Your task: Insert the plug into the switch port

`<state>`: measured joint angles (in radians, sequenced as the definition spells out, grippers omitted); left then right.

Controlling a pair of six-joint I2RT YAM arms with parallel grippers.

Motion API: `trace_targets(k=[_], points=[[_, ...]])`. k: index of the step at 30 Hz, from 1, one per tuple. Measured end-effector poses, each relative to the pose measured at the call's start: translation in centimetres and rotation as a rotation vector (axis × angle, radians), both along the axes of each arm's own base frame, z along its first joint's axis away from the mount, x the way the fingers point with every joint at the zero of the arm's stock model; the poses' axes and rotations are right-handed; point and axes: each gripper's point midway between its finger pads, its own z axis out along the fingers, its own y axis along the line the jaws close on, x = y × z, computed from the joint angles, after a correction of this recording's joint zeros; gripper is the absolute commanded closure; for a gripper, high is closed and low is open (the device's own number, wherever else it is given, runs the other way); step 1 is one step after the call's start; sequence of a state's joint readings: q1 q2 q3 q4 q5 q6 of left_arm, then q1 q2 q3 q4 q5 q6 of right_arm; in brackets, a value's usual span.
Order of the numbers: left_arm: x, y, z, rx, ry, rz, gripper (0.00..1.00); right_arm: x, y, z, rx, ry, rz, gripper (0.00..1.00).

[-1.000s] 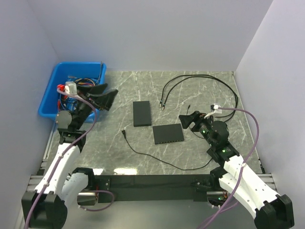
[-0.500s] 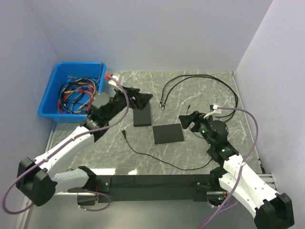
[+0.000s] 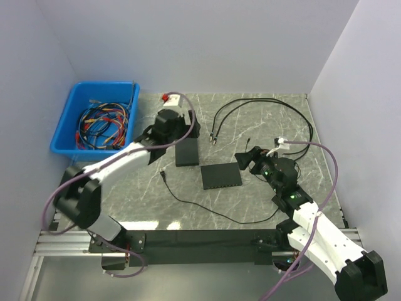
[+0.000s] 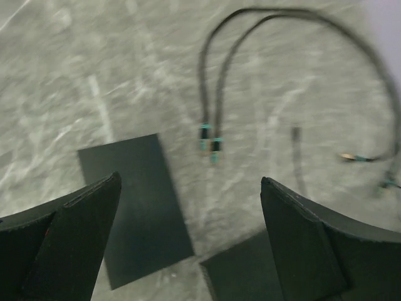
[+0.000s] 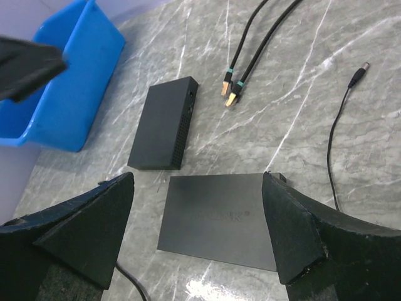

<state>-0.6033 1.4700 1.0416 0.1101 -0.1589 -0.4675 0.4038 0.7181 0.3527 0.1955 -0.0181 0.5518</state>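
Open fingers, no plug picked up yet.

Left fingers [image 4: 69, 244] wide apart and empty, hanging over the small black box [image 3: 187, 149], most likely to reach the gold plugs [image 5: 230, 94] just past it. Right fingers [image 5: 88, 232] wide apart and empty too, well above the bench by the big black box [image 5: 219, 219], maybe to keep it from sliding. Those two plugs side by side on the bench [image 3: 150, 210], touching no box. Counted: two black boxes, four gold plugs, two thin wire ends [image 3: 163, 170], one blue bin [image 5: 81, 88] of wires.
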Motion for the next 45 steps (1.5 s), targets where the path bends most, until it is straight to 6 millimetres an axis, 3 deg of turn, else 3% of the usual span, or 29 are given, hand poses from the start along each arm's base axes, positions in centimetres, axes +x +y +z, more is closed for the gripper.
trace_targets(k=[9, 14, 16, 18, 21, 29, 39, 45], points=[[5.9, 1.5, -8.5, 0.261, 0.206, 0.198, 0.01, 0.0, -0.3, -0.9, -0.022, 0.03, -0.02, 0.11], [7.4, 4.7, -14.1, 0.322, 0.338, 0.248, 0.0, 0.2, -0.3, -1.9, -0.035, 0.06, -0.02, 0.12], [7.6, 6.2, -15.5, 0.319, 0.383, 0.267, 0.0, 0.2, -0.2, -2.2, -0.039, 0.071, -0.019, 0.12], [8.0, 7.4, -15.8, 0.308, 0.398, 0.289, 0.0, 0.2, -0.2, -2.5, -0.044, 0.082, -0.017, 0.12], [8.2, 7.4, -15.7, 0.283, 0.4, 0.28, 0.01, 0.2, -0.1, -2.8, -0.047, 0.091, -0.014, 0.12], [6.8, 4.4, -17.3, 0.218, 0.424, 0.167, 0.0, 0.2, 0.0, -3.1, -0.052, 0.105, -0.013, 0.12], [6.5, 2.6, -17.5, 0.182, 0.415, 0.113, 0.01, 0.2, 0.0, -3.5, -0.058, 0.118, -0.013, 0.13], [5.8, 0.3, -17.5, 0.177, 0.393, 0.043, 0.0, 0.2, -0.1, -3.6, -0.062, 0.124, -0.016, 0.13]])
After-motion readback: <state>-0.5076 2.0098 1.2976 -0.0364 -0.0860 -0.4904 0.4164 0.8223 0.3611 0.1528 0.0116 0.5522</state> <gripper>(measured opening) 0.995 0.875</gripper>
